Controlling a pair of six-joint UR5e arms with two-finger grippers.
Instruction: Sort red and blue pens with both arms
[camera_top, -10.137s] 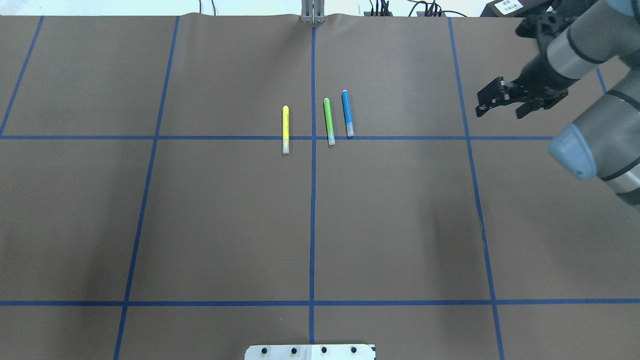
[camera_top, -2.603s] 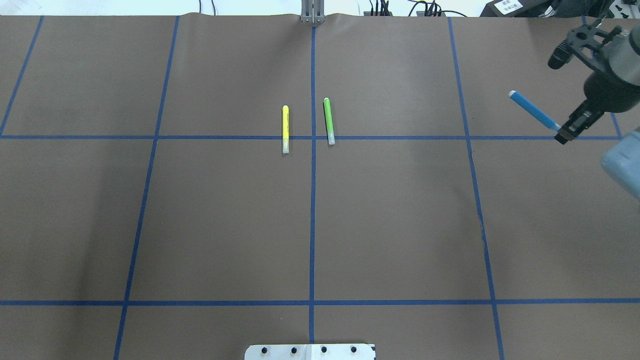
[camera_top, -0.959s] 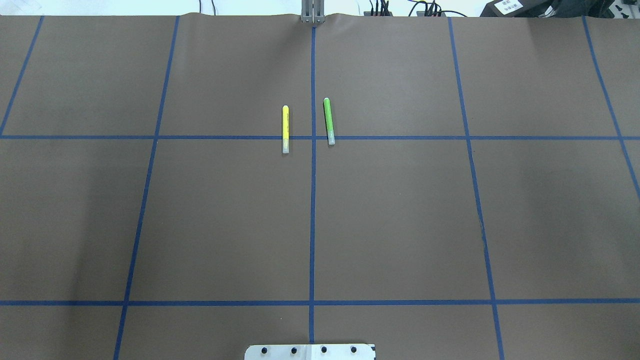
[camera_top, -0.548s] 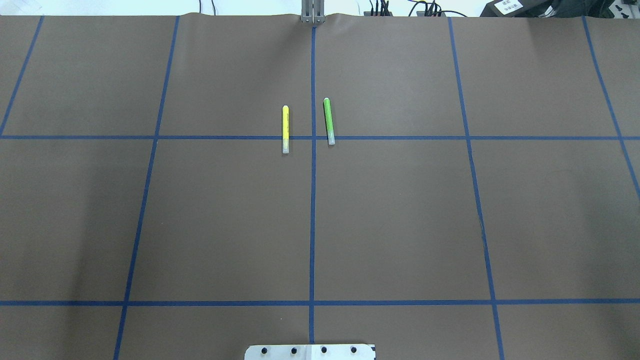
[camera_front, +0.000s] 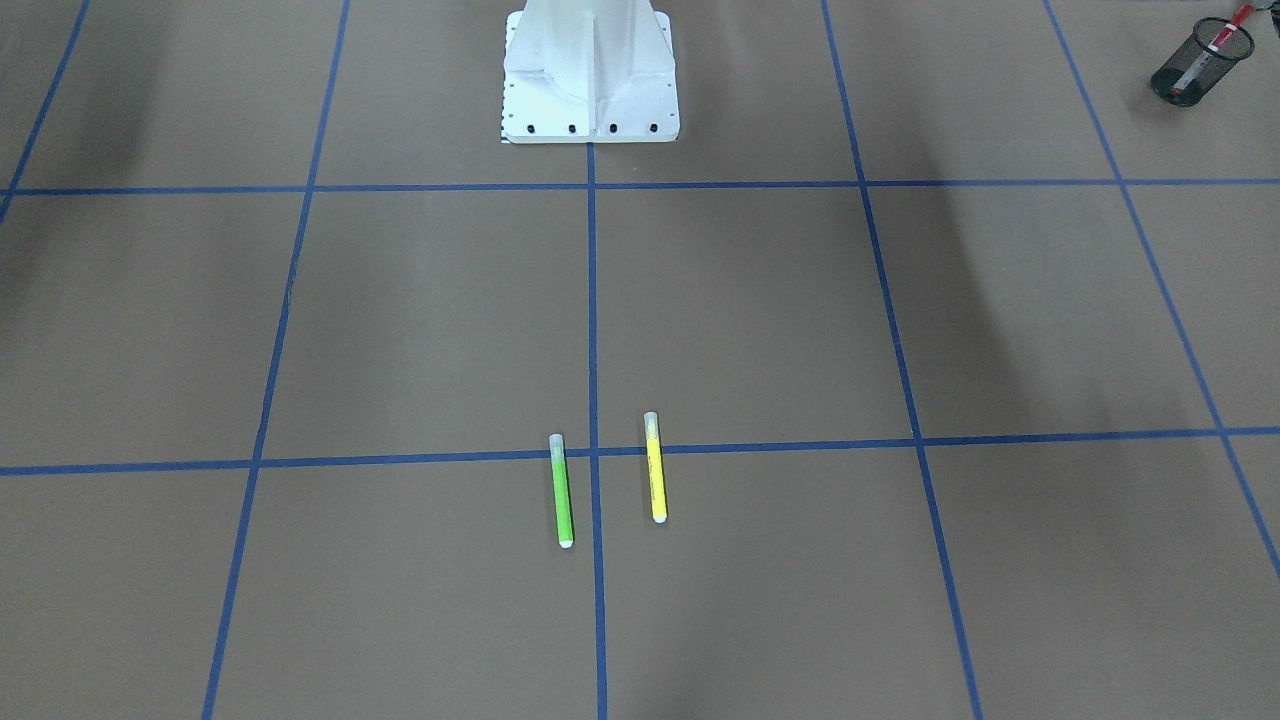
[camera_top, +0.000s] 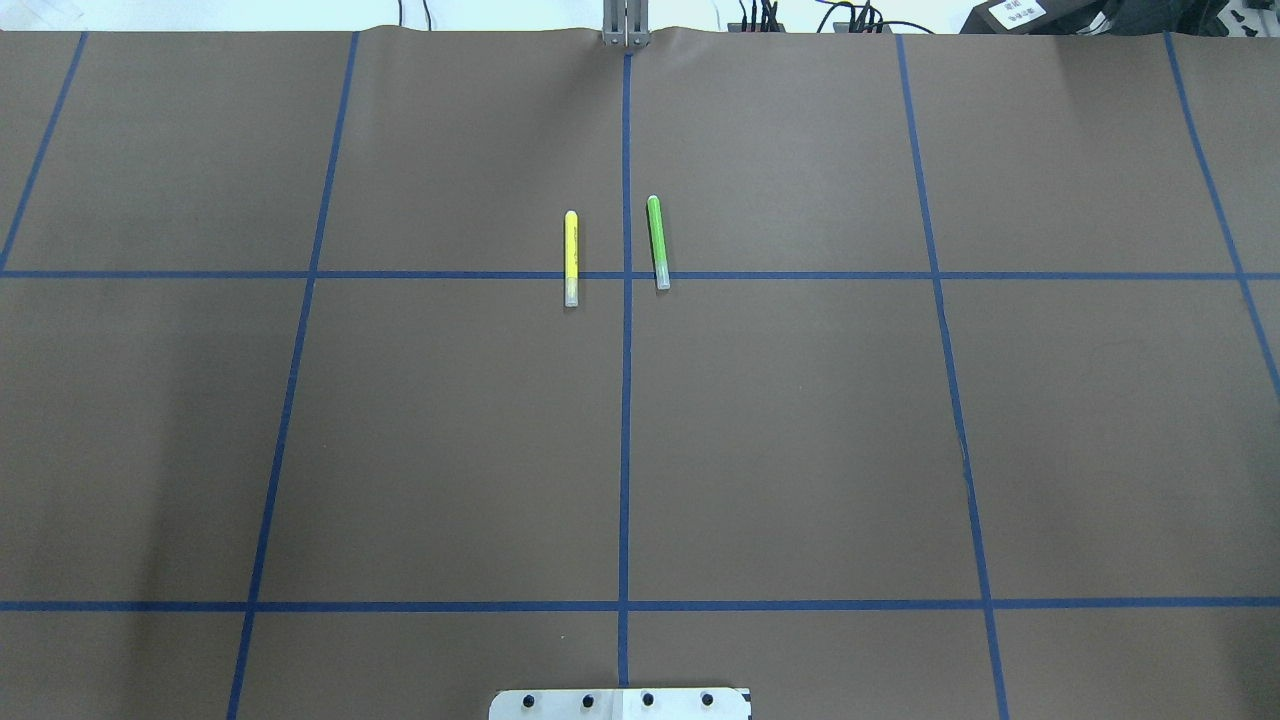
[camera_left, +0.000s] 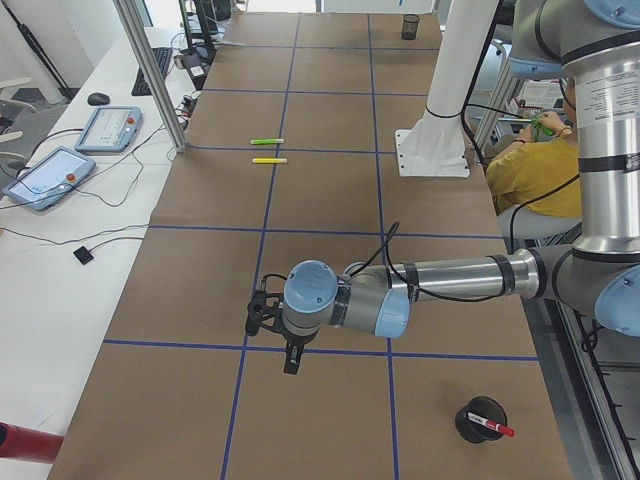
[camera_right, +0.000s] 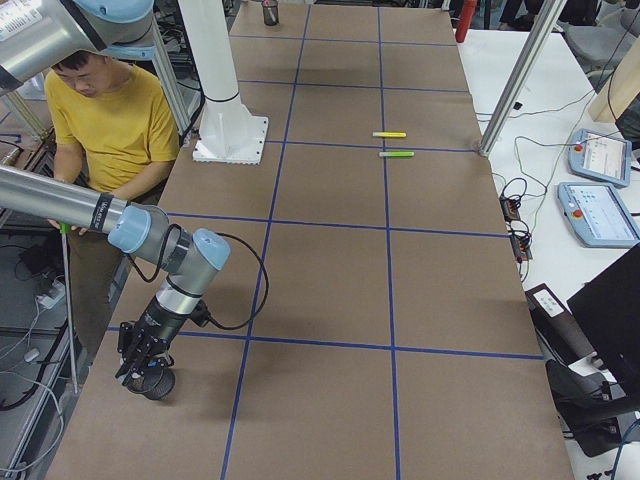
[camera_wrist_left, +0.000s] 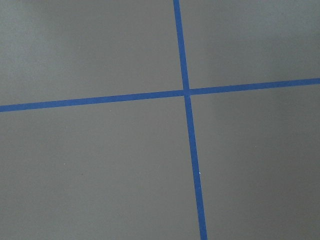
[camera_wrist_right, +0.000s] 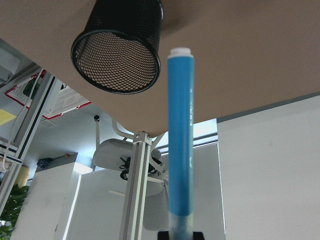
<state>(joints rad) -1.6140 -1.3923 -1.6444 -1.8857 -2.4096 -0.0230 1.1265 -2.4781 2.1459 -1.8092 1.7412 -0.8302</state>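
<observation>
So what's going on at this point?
The right gripper holds the blue pen close to a black mesh cup at its end of the table, not yet released. The red pen already sits in the other mesh cup. Nearby, the left gripper hangs over bare table. The green marker and yellow marker lie mid-table.

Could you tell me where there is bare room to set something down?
Bare: between the white pedestal and the yellow marker and green marker, and the squares flanking them. Crowded: where the right gripper holds the blue pen by a mesh cup.
</observation>
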